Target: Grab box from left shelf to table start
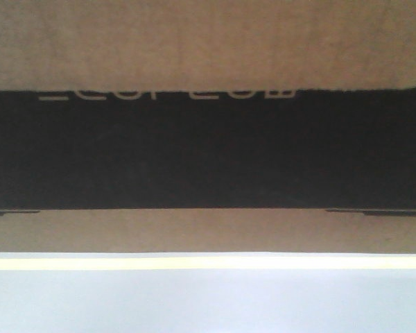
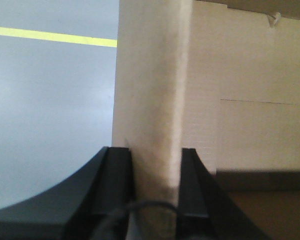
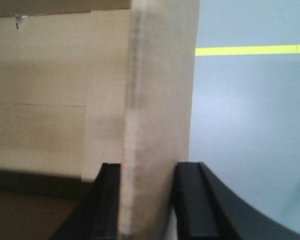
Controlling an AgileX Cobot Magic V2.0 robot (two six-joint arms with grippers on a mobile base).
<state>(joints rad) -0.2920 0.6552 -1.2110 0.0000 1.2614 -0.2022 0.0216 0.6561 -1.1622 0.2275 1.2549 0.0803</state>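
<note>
The box (image 1: 208, 41) fills the front view: brown cardboard with a wide black panel (image 1: 208, 152) carrying white lettering along its top. In the left wrist view my left gripper (image 2: 154, 150) is shut on an upright cardboard wall of the box (image 2: 150, 75), one black finger on each face. My right gripper (image 3: 149, 165) clamps the matching wall of the box (image 3: 160, 75) in the same way. Beyond each wall I see the carton's pale inner side (image 2: 250, 100). The left shelf and the table are out of view.
A grey surface with a yellow line (image 1: 208, 263) runs under the box in the front view. The same yellow line (image 2: 50, 36) shows left of the left gripper, and the yellow line (image 3: 250, 50) shows right of the right gripper.
</note>
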